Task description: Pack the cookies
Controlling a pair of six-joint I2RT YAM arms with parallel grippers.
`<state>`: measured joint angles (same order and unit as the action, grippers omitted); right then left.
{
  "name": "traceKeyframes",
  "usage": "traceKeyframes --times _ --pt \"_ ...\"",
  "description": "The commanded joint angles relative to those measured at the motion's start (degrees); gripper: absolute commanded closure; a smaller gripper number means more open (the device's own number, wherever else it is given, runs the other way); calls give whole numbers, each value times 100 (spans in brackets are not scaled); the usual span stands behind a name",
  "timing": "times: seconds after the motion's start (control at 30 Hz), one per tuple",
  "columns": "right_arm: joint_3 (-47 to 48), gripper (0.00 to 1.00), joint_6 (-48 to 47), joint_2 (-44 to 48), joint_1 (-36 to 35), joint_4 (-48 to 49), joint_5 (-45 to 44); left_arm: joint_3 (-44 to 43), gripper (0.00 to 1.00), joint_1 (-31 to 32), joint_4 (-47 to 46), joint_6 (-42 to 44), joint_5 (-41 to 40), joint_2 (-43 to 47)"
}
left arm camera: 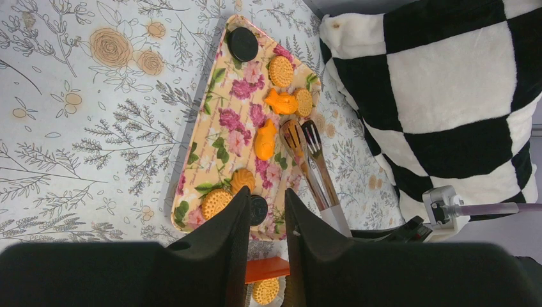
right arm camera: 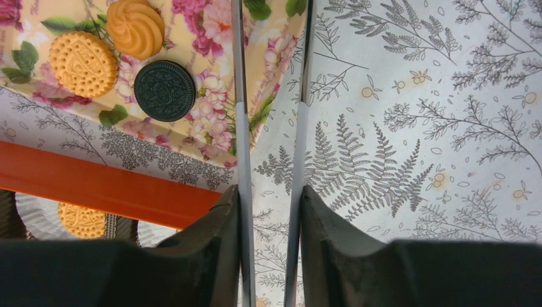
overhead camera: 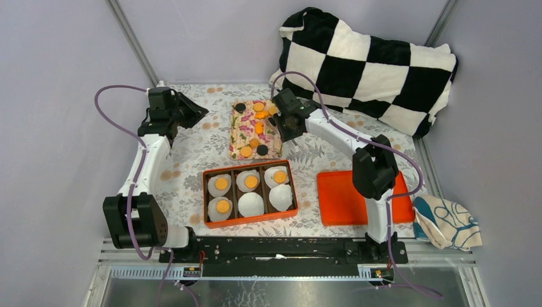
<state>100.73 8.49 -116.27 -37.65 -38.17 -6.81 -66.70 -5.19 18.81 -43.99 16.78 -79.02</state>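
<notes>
Four cookies (overhead camera: 221, 184): seated one per paper cup (overhead camera: 250, 204) in the orange box (overhead camera: 205, 192), seen low and to the left of the right jaws.
Other cookies (left arm camera: 280, 70): laid on the floral tray (left arm camera: 217, 137), straight ahead of the left jaws; one black and two orange noted left of the right jaws.
Left gripper (left arm camera: 266, 195): jaws held narrowly apart, nothing between them.
Right gripper (right arm camera: 268, 192): jaws clamped on tongs (right arm camera: 240, 96), whose arms are run forward past the tray's corner.

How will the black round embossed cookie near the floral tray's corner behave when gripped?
The black round embossed cookie looks rigid, probably holding shape. Flat on the floral tray, it likely slides rather than rolls when nudged.
</notes>
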Motion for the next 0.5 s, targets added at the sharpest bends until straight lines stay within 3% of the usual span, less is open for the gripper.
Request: traceKeyframes --times 0.0,0.1,0.33,0.47 --pt "34 77 41 -8 32 91 184 69 69 36 -224 23 126 27" --pt "93 99 14 80 31 42 329 88 69 35 -259 0 182 27" --pt "-597 100 -4 1561 -79 291 654 102 70 36 -216 -18 128 36" --pt "-1018 100 -150 2469 -449 -46 867 134 71 39 -199 -39 69 -14"
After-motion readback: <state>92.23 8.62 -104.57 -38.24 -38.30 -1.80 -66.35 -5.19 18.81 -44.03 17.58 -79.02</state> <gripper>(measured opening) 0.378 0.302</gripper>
